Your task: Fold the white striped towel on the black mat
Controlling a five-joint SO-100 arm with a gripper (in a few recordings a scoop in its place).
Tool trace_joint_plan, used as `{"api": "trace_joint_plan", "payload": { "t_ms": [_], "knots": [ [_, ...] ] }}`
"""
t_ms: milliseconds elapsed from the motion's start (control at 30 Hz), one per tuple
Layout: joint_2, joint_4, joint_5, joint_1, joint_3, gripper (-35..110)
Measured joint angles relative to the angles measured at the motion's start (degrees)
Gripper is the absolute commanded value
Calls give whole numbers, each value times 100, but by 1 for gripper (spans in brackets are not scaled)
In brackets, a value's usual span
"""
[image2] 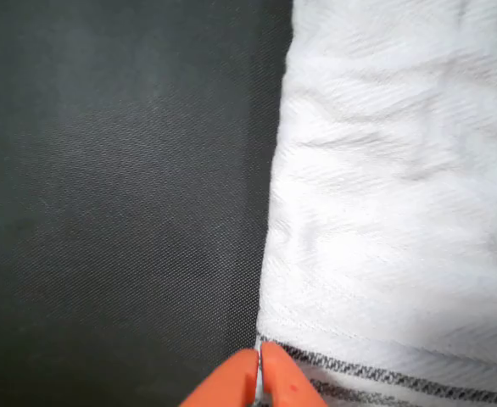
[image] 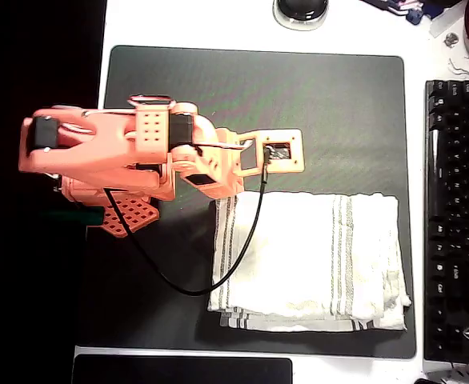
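Hovering with fingertips pressed together, holding nothing, the orange gripper [image2: 258, 379] sits at the striped edge of the white striped towel [image: 306, 260], already doubled at five o'clock on the black mat [image: 258, 88]. Risk: closed tips could snag and drag the layers.

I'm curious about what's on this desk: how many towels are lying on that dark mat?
1. The white striped towel, folded over, lies on the lower right part of the black mat in the overhead view. Another could be hidden beneath it.

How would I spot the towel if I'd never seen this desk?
Find the black mat left of the keyboard in the overhead view. The towel lies folded on its lower right part. It is the only pale cloth there, off-white with thin grey stripes.
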Motion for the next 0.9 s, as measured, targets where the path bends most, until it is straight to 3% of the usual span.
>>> {"api": "trace_joint_plan", "payload": {
  "t_ms": [333,900],
  "knots": [
    [1819,-97,105,35,1318,0],
    [2558,-26,167,132,1688,0]
  ]
}}
